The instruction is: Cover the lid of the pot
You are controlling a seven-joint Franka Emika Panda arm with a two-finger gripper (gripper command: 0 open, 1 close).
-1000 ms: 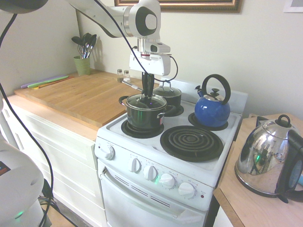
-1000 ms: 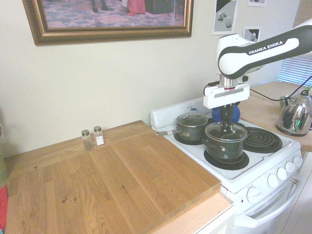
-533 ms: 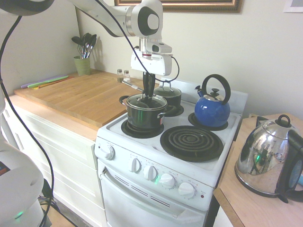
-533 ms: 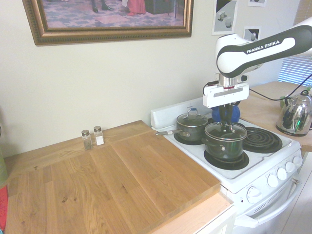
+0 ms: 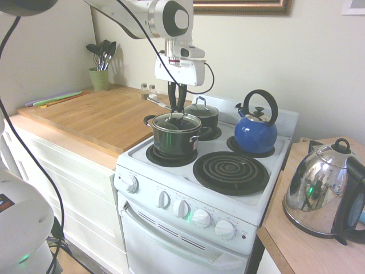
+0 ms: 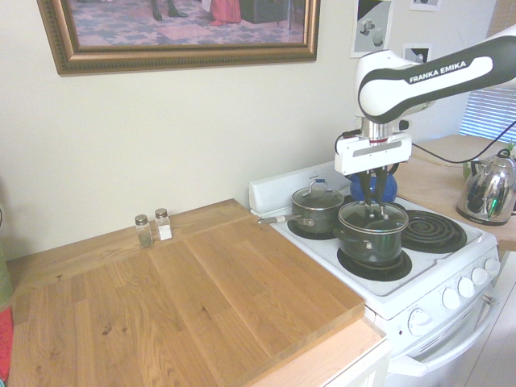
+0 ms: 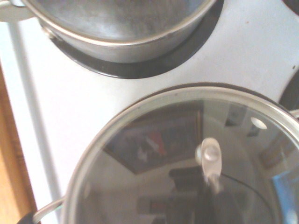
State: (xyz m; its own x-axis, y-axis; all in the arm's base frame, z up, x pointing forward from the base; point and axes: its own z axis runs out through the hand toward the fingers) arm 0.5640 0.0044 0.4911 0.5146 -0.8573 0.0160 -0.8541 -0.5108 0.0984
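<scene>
The dark glossy pot stands on the front left burner of the white stove. The glass lid lies flat on the pot's rim, its small knob in the middle. My gripper hangs just above that knob, fingers slightly apart and holding nothing. The second exterior view gives the same picture: gripper over the lid on the pot. In the wrist view the lid fills the lower part, seated on the metal rim.
A smaller pot with a loop-handled lid sits right behind. A blue kettle is at the back right, a bare coil burner at the front right. A steel kettle stands on the side counter. Wooden worktop lies to the left.
My gripper has let go of the lid's knob, its fingers have parted a little, and it has risen a short way. The lid stays on the pot.
</scene>
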